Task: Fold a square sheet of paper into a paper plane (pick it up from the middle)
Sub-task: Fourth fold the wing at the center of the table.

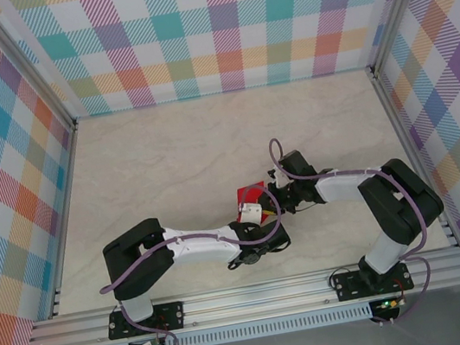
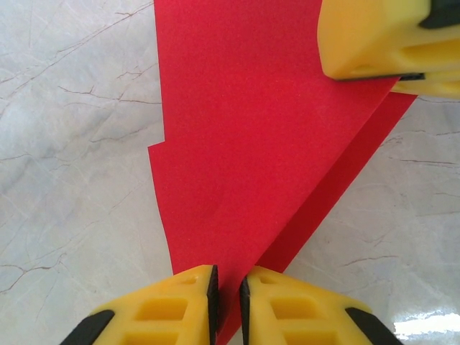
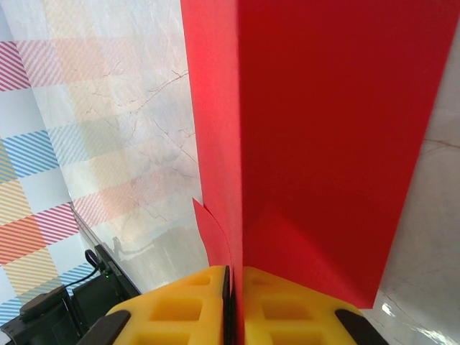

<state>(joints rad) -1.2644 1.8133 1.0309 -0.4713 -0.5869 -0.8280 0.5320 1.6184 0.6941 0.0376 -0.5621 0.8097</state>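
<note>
The square sheet of paper (image 1: 250, 200), with a few folds in, hangs between the grippers near the table's (image 1: 168, 165) middle. The right gripper (image 3: 233, 273) clamps it. The left gripper's (image 2: 228, 280) jaws nearly meet around it, grip uncertain. Most folds likely remain.

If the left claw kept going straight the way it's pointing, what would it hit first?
The left gripper is pinching the red paper; pushing on would crumple it, likely then hitting the table.

White-black arms (image 1: 198, 246), purple cables (image 1: 272, 155), yellow pincers (image 2: 226, 287) (image 3: 233, 287)
</note>
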